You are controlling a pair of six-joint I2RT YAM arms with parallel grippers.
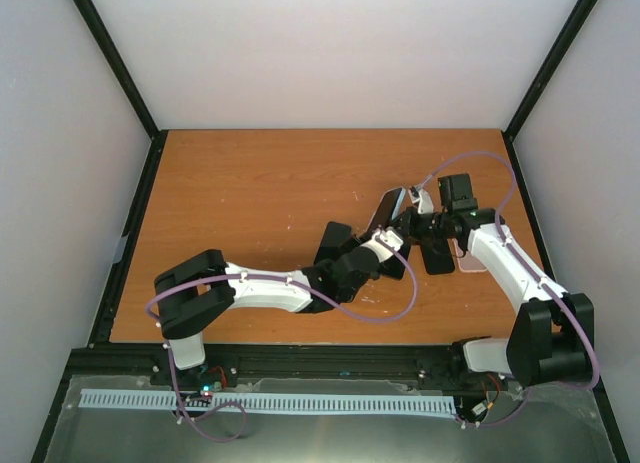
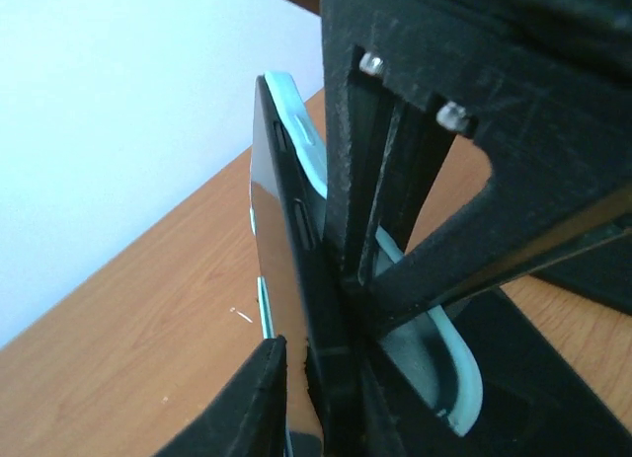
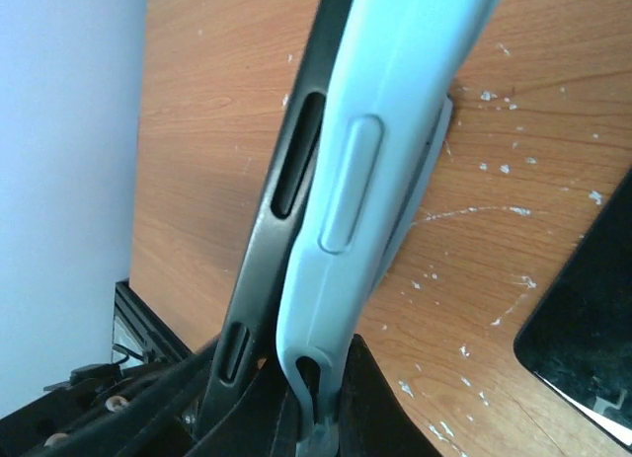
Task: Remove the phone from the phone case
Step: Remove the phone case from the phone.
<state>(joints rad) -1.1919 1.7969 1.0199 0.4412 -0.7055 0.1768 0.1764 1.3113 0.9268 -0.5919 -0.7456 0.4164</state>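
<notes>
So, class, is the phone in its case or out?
Partly out: the phone stands apart from the pale blue case along one side, yet they meet low down.

lab cell: white panels point(image 1: 330, 53), black frame point(image 1: 112, 58)

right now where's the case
In the top view the case is right of table centre, held up by the right gripper at its end, with the phone alongside.
</notes>
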